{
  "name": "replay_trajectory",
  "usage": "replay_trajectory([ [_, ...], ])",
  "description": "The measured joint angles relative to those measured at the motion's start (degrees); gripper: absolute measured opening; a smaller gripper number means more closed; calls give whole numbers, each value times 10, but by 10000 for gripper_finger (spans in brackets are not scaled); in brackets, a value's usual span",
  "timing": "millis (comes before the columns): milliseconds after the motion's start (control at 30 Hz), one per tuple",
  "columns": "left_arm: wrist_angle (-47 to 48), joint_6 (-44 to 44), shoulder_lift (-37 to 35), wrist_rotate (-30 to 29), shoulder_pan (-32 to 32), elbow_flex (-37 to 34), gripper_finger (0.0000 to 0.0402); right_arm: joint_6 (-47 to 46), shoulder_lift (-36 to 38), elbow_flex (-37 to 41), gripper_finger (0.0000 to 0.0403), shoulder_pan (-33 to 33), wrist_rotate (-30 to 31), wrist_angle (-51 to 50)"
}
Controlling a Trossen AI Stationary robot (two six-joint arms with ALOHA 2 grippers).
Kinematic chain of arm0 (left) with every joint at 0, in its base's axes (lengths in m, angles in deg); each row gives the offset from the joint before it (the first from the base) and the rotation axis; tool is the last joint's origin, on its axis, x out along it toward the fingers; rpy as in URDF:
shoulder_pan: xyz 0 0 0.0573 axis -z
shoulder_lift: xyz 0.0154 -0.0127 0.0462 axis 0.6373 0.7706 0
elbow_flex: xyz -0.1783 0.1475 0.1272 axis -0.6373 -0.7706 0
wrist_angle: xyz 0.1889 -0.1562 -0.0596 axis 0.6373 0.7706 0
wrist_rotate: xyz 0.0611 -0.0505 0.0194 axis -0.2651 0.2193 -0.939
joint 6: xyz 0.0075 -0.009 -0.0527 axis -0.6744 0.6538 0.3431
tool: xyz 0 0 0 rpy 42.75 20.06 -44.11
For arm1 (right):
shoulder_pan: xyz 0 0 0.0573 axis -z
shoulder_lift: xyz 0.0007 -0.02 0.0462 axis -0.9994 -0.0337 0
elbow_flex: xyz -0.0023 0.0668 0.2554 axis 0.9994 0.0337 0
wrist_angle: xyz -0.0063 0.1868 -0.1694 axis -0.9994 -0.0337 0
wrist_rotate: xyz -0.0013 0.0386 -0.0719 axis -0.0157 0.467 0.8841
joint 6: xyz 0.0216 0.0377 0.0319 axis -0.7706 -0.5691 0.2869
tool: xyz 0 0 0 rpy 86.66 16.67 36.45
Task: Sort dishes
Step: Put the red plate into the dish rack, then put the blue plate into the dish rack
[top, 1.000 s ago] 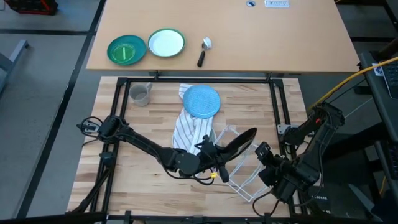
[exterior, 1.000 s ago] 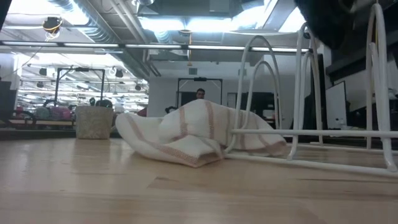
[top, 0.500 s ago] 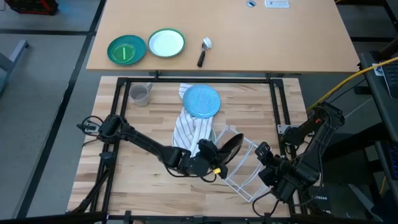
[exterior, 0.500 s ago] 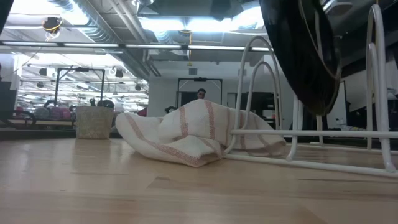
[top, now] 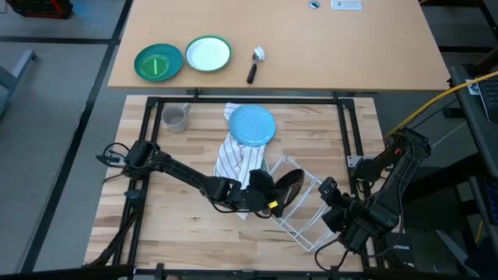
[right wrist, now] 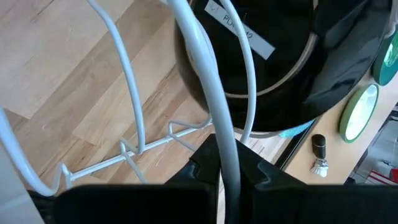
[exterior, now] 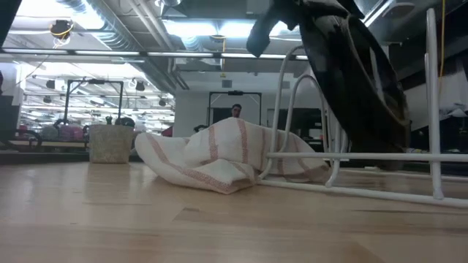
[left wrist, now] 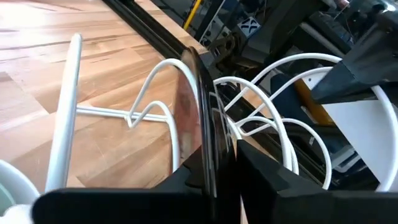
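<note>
The dark red plate point(top: 289, 185) stands tilted on edge between the hoops of the white wire rack point(top: 305, 222); the low view shows its glossy black underside point(exterior: 358, 80). My left gripper point(left wrist: 214, 180) is opening on its rim and reaches in from the table's left. My right gripper point(right wrist: 225, 168) is shut on a rack hoop at the rack's right end. A light blue plate point(top: 251, 126) lies flat on the far end of a striped towel point(top: 236, 165). My left gripper is letting go of the plate's rim point(left wrist: 205, 149) between its two fingers, one on each face, coming in nearly level from the table's left. The plate stands on edge, leaning, down between the rack's hoops; where its lower rim rests is hidden. My right gripper pinches one white hoop of the rack point(right wrist: 222, 134) between its two fingers, slanting down from the table's near right. The wire runs along the fingers. The rack stands on the table.
A small grey mug point(top: 175, 118) stands at the far left of the wooden table. On the separate far table lie a bright green plate point(top: 158, 64), a green-rimmed white plate point(top: 208, 54) and a brush point(top: 255, 64). A black frame point(top: 148, 140) borders the table.
My left gripper has sunk toward the rack and rolled. The dark red plate, held on edge above the rack a second ago, has come down between the hoops.
</note>
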Motion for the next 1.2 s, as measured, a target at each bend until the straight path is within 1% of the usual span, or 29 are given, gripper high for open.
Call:
replay_trajectory([
  [100, 3, -2, 0, 4, -1, 0, 72, 0, 0, 0, 17, 0, -1, 1],
  [233, 7, -44, 1, 8, -2, -2, 100, 0, 0, 0, 17, 0, -1, 4],
  [433, 4, -76, 0, 8, -6, -2, 149, 0, 0, 0, 17, -1, -3, 14],
  [567, 12, -105, -14, 18, -6, -2, 169, 0, 0, 0, 17, -1, -3, 14],
  [667, 12, -132, -30, 25, -4, -2, 172, 0, 0, -1, 17, -1, -3, 15],
  [867, 39, -153, -64, 29, -2, -1, 169, 0, 0, -1, 17, -1, -7, 16],
  [1033, 60, -181, -94, 30, -2, -1, 169, 0, 0, -1, 17, 0, -25, 24],
  [1133, 87, -213, -115, 30, -2, -1, 169, 0, 0, -1, 26, 0, -32, 26],
  [1200, 110, -238, -129, 30, -2, -1, 169, 0, 0, -1, 42, 0, -35, 26],
])
